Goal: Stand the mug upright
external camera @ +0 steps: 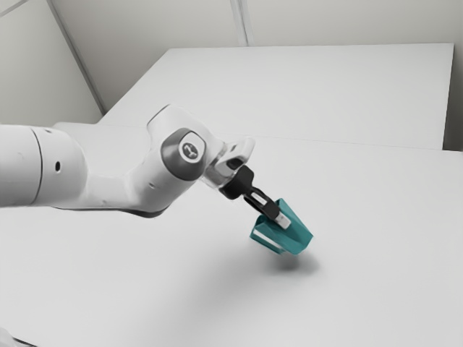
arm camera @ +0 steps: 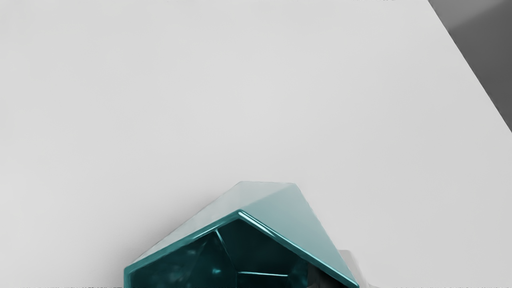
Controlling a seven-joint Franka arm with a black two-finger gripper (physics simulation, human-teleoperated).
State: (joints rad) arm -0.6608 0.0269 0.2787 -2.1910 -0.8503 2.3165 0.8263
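Nearest the wrist camera was the teal mug [arm camera: 296, 224], its many-sided mouth turned toward the hand and its dark, glossy inner facets in plain sight. The pincer [external camera: 282, 219] was pinching the mug by its wall: one finger [arm camera: 319, 278] reached inside the mouth, while the other [arm camera: 351, 262] showed pale against the outer face. In the exterior view the mug was tilted rather than upright, held just above the counter [external camera: 181, 275], with a soft shadow [external camera: 293, 267] on the surface beneath it.

The white arm [external camera: 155, 173] came in from the exterior view's left, and the black pincer slanted down from its end toward the exterior view's right. Behind stood another pale, flat surface [external camera: 311, 87], with light walls [external camera: 43, 65] around. In the wrist view, past the counter's straight edge, lay a darker grey area [arm camera: 488, 56].
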